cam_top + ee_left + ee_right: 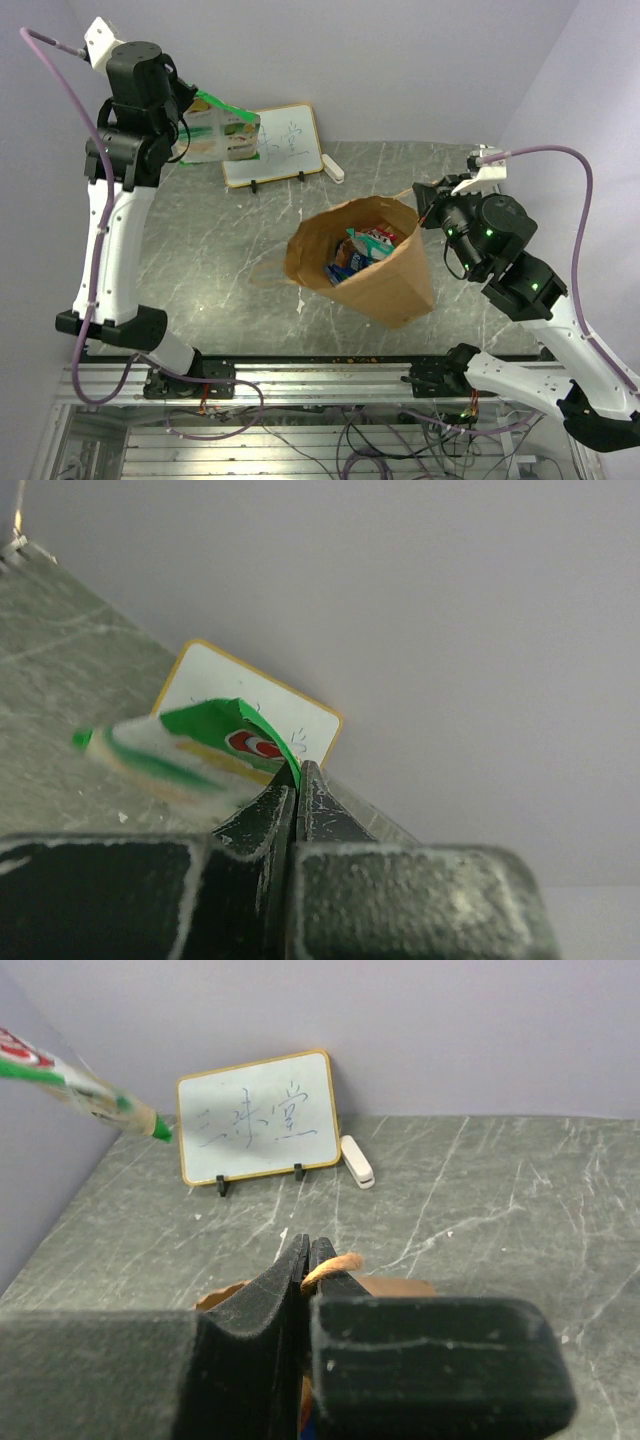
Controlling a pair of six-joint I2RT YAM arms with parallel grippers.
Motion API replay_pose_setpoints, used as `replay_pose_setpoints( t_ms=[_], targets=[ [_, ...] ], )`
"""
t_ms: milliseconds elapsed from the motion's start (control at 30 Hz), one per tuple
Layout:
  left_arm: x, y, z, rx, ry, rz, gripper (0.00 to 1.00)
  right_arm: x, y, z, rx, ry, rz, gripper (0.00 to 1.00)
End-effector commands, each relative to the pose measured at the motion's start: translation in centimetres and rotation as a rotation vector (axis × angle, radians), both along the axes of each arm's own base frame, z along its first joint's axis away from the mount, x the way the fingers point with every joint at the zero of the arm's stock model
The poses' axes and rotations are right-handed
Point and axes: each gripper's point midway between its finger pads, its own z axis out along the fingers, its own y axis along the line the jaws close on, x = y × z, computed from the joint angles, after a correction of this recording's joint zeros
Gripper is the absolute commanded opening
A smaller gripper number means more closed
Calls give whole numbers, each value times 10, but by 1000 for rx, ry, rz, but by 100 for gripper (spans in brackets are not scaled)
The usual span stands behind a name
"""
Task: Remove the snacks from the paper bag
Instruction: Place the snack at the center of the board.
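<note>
The paper bag [392, 288] leans on the table, mouth open toward the left, and is held up by my right gripper [427, 206]. That gripper [308, 1246] is shut on the bag's twisted handle [338, 1263]. Several snacks [362, 250], blue, green and red-pink packets, lie inside the bag's mouth. My left gripper [196, 106] is raised high at the back left, shut on the edge of a green snack packet [224, 136]. In the left wrist view the packet [190, 745] hangs to the left of the fingertips [297, 772]. It also shows in the right wrist view's upper left corner [72, 1086].
A white framed board [285, 146] with writing stands at the back of the table, a small white eraser [333, 166] beside it. The bag's other handle [262, 272] hangs free over the grey marbled tabletop [210, 240]. Walls close in at the back and both sides.
</note>
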Motion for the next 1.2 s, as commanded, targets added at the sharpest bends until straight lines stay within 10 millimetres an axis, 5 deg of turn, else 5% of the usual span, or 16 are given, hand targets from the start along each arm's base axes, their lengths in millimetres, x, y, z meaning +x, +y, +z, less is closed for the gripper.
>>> replay_pose_setpoints(
  t_ms=[0, 133, 300, 567, 700, 1067, 1167],
  targets=[
    [22, -12, -7, -196, -38, -120, 7, -3, -10, 30, 74, -67, -33, 0],
    [26, -11, -74, -308, 68, -119, 7, -1, -9, 30, 70, -74, -32, 0],
    [-2, -8, -148, -378, 176, -113, 7, 2, -3, 31, 57, -84, -15, 0],
    [-68, 14, -209, -410, 281, -53, 7, 9, 13, 25, 8, -76, 32, 0],
    [-69, 11, -195, -440, 248, -87, 7, 11, 16, 23, 4, -75, 39, 0],
    [27, -19, -92, -557, 20, -311, 7, 11, 17, 26, 0, -85, 44, 0],
    [37, -14, -91, -628, -12, -280, 7, 10, 16, 28, 4, -89, 44, 0]
  ],
)
